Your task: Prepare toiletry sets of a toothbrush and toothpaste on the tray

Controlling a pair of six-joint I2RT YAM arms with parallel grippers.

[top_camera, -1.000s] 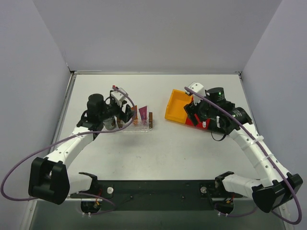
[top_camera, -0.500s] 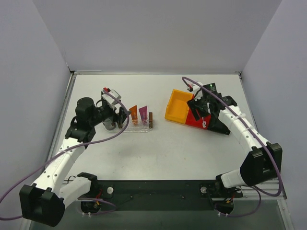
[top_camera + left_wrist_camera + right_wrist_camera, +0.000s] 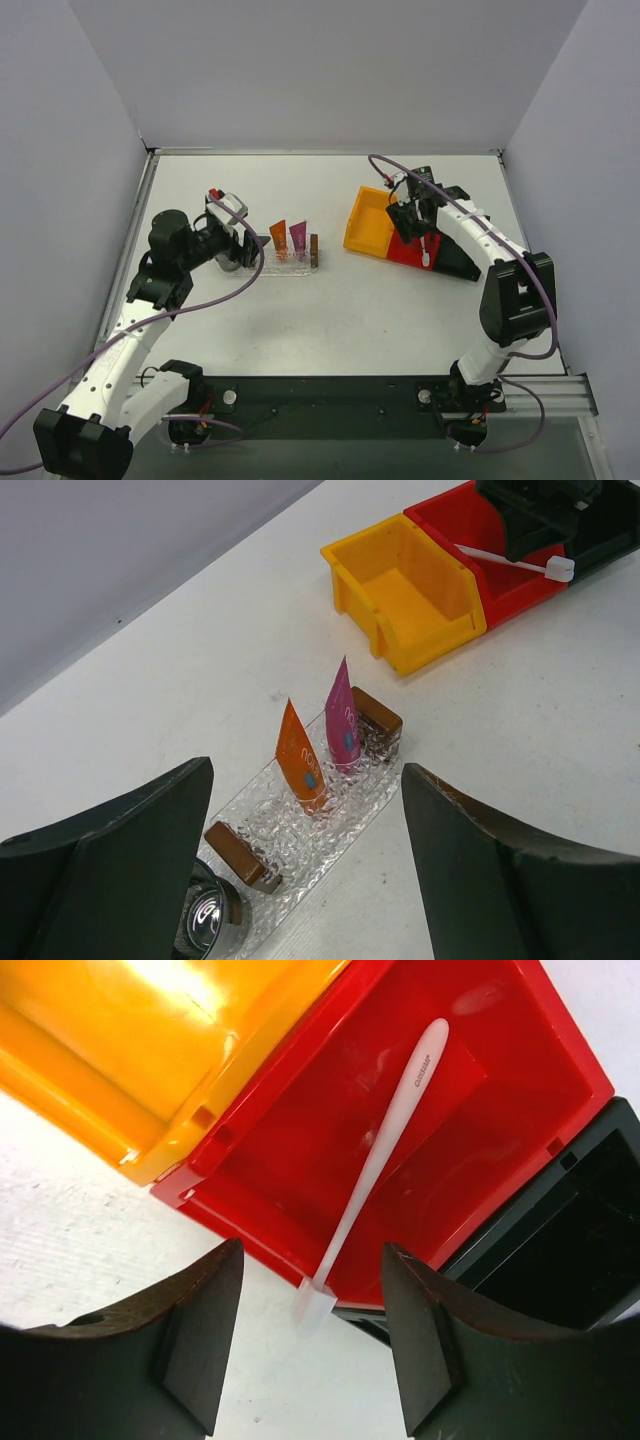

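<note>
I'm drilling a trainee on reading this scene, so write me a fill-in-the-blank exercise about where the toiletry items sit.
The bin holding the toothbrush is coloured ____.
The tray holds ____ toothpaste tubes.
The right hand hovers over the toothbrush with its jaws ____.
Missing words: red; two; open.
</note>
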